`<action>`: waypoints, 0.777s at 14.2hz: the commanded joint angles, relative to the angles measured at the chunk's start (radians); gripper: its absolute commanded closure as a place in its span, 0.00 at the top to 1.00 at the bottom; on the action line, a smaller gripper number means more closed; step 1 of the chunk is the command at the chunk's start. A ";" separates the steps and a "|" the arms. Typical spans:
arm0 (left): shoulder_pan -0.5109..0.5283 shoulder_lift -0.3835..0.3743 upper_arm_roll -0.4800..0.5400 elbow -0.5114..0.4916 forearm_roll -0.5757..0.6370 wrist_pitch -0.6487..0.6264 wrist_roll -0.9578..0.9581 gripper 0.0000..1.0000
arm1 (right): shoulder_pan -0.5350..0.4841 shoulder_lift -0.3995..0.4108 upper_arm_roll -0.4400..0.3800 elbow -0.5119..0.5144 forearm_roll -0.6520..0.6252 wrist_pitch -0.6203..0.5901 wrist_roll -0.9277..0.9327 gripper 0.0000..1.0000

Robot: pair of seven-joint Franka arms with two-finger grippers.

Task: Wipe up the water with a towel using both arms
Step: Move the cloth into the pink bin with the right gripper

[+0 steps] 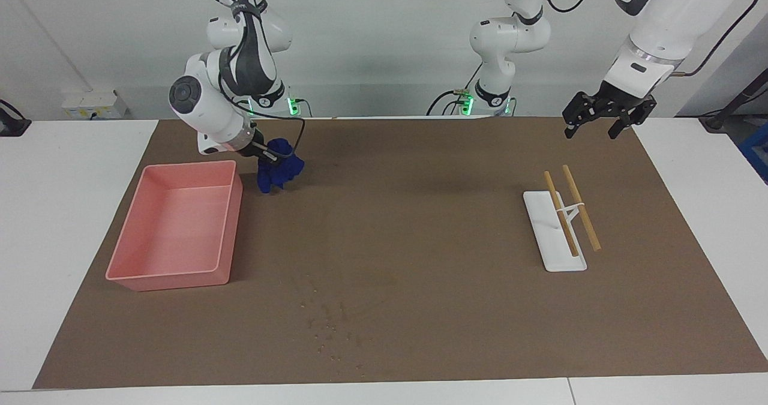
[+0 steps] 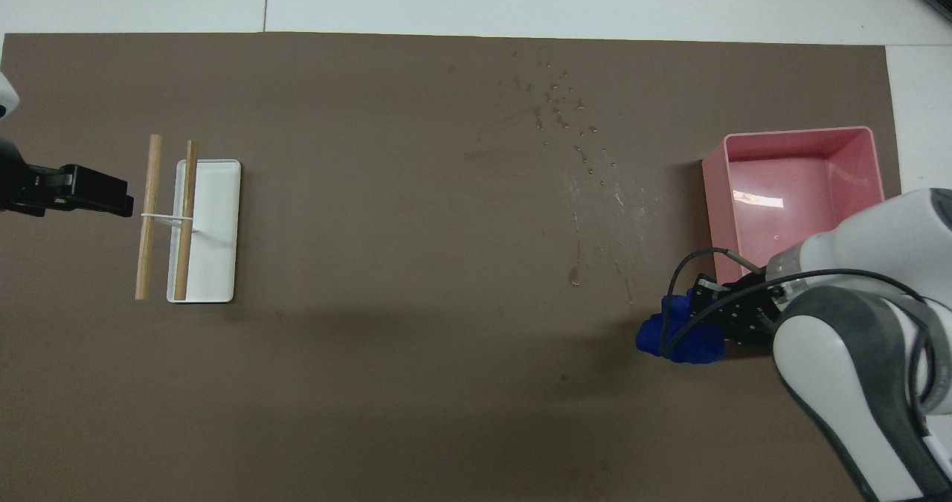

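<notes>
The towel (image 1: 278,171) hangs bunched in the right gripper (image 1: 268,158), whose jaws are clamped on it, above the brown mat (image 1: 420,225) near the corner of the pink bin (image 1: 174,228). The left gripper (image 1: 600,123) hovers with jaws wide apart and holds nothing, above the mat's edge. The water (image 1: 330,324) lies well apart from both.

From overhead, the towel (image 2: 680,335) sits at the right gripper's (image 2: 706,323) tips just beside the bin (image 2: 799,134); the left gripper (image 2: 97,190) is near the white stand (image 2: 216,227). Droplets (image 2: 558,108) spread over open mat (image 2: 372,338).

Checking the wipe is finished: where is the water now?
The water lies as droplets on the brown mat, farther from the robots than the pink bin.
</notes>
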State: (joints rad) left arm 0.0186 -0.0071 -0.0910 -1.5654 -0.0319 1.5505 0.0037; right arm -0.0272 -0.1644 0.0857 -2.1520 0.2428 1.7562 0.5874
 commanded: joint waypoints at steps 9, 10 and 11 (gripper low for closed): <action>0.004 -0.022 0.004 -0.022 -0.013 -0.009 0.009 1.00 | -0.233 0.069 0.011 0.005 -0.188 0.232 -0.419 0.00; 0.003 -0.022 0.004 -0.022 -0.013 -0.009 0.009 1.00 | -0.238 0.097 0.011 -0.005 -0.188 0.235 -0.423 0.00; 0.004 -0.022 0.004 -0.022 -0.013 -0.009 0.009 1.00 | -0.250 0.133 0.011 -0.015 -0.188 0.238 -0.446 0.00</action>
State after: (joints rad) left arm 0.0187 -0.0071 -0.0903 -1.5654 -0.0319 1.5504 0.0037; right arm -0.2446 -0.0821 0.0825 -2.1532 0.0729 1.9725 0.1845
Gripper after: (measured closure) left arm 0.000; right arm 0.767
